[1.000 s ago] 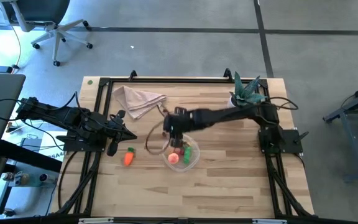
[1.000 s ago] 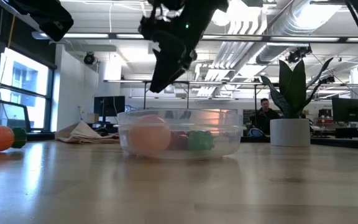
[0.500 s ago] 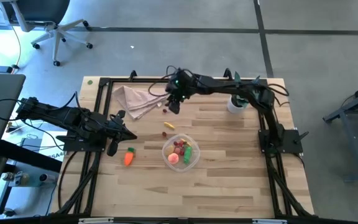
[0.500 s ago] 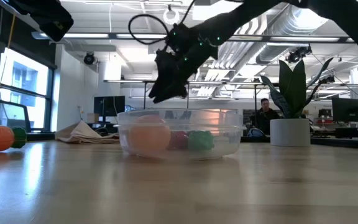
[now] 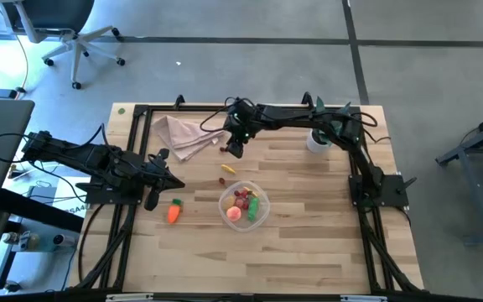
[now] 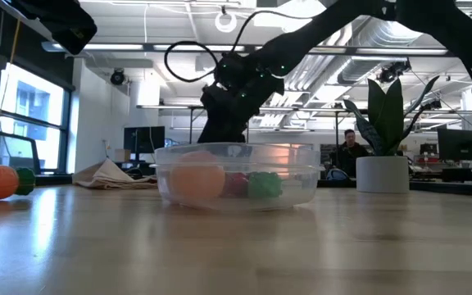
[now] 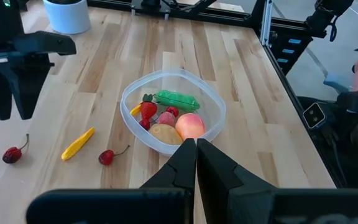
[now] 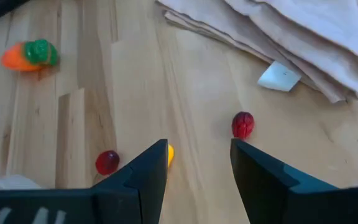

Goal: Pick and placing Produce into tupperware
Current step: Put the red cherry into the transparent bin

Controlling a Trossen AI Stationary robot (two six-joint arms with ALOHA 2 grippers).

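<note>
Nowhere does the tupperware (image 7: 213, 106) or produce (image 7: 176, 99) show readable writing.

4 cameras on this one. The high view stares down at a slant from well above, taking in the whole table (image 5: 309, 252). The low view sits at tabletop level, close against the tupperware (image 6: 236, 174), facing level into the room. The left wrist view looks forward past the left gripper (image 7: 196, 163) at the tupperware (image 7: 213, 99) ahead of it. The right wrist view hangs near the wood, right gripper (image 8: 199, 162) framing a banana's tip. All 4 share the table's middle.
</note>
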